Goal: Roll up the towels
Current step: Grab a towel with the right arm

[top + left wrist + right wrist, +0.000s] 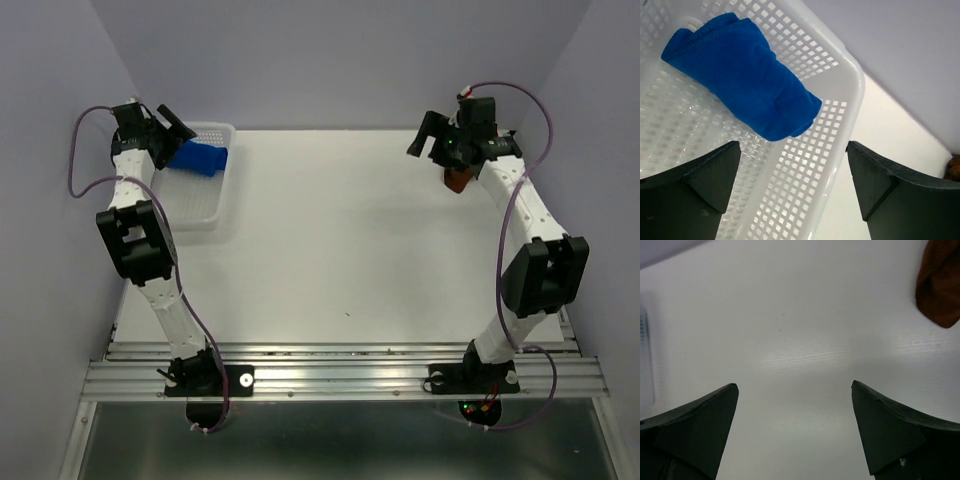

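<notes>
A rolled royal-blue towel (200,158) (740,77) lies inside the white perforated basket (205,205) (837,70) at the far left. My left gripper (170,125) (792,165) hangs above the basket just behind the towel, open, with nothing between its fingers. The rust-brown towel (458,180) (939,282) lies on the table at the far right, mostly hidden under my right arm in the top view. My right gripper (428,138) (794,407) is open and empty above bare table, the brown towel off to its upper right.
The white table (340,240) spreads between the two arms. Lilac walls close in the left, right and back. A metal rail (340,365) runs along the near edge by the arm bases.
</notes>
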`<state>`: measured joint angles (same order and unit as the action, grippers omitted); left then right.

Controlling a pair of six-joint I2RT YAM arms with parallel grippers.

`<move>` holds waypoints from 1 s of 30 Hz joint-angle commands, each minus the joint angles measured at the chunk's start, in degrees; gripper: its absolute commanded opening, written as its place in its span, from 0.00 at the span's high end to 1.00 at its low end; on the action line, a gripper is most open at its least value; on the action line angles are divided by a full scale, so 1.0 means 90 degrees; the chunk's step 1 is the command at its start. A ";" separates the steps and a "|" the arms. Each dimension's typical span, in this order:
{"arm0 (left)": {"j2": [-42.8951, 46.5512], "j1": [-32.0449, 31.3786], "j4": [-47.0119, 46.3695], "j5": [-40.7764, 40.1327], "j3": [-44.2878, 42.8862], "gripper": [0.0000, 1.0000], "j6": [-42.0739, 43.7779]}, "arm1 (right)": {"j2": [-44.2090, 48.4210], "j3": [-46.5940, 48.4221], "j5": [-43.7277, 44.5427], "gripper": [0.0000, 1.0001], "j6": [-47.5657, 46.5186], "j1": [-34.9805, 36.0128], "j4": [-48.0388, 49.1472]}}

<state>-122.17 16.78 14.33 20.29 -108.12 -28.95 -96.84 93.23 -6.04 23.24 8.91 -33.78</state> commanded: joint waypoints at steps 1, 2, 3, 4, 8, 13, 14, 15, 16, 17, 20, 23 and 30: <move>0.0810 0.0138 0.0458 -0.0282 -0.0233 0.01 -0.0035 | -0.0665 0.0948 0.0583 0.00 -0.0307 -0.0676 -0.0045; 0.0840 0.0138 0.0517 -0.0292 -0.0291 0.01 0.0032 | -0.0811 0.1104 0.0642 0.00 -0.0307 -0.0803 -0.0084; 0.0879 0.0138 0.0595 -0.0311 -0.0389 0.01 0.0043 | -0.1122 0.1290 0.0874 0.00 -0.0278 -0.0920 -0.0152; 0.0947 0.0138 0.0760 -0.0302 -0.0428 0.01 0.0052 | -0.1299 0.1630 0.0935 0.00 -0.0375 -0.1144 -0.0221; 0.1532 0.0099 0.0587 -0.0262 -0.0020 0.01 0.0004 | -0.2353 0.2605 0.1364 0.00 -0.0561 -0.1594 -0.0319; 0.2702 -0.0135 -0.0126 -0.0330 0.1366 0.01 -0.0045 | -0.4158 0.4316 0.1570 0.00 -0.0902 -0.1742 -0.0632; 0.2821 -0.0203 -0.0156 -0.0544 0.1552 0.01 -0.0084 | -0.4385 0.4560 0.1570 0.00 -0.0980 -0.1742 -0.0602; 0.3054 -0.0329 -0.0272 -0.0585 0.1950 0.01 -0.0162 | -0.4590 0.4979 0.1589 0.00 -0.1126 -0.1742 -0.0525; 0.3144 -0.0398 -0.0370 -0.0556 0.2167 0.01 -0.0162 | -0.4776 0.5147 0.1618 0.00 -0.1205 -0.1742 -0.0456; 0.3222 -0.0467 -0.0429 -0.0498 0.2353 0.01 -0.0191 | -0.5048 0.5236 0.1648 0.00 -0.1264 -0.1742 -0.0349; 0.3525 -0.0750 -0.0693 -0.0380 0.3046 0.01 -0.0289 | -0.5217 0.5110 0.1591 0.13 -0.1556 -0.1742 0.0236; 0.3808 -0.0994 -0.0723 -0.0419 0.3447 0.01 -0.0347 | -0.5217 0.5168 0.1298 0.89 -0.1655 -0.1742 0.0326; 0.4842 -0.1551 -0.1257 -0.0080 0.5036 0.01 -0.0728 | -0.2811 0.3832 0.0732 0.99 -0.2943 -0.0962 0.0521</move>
<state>-86.52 4.54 9.43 16.29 -69.06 -33.34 -138.96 130.30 4.21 4.91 -5.21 -34.30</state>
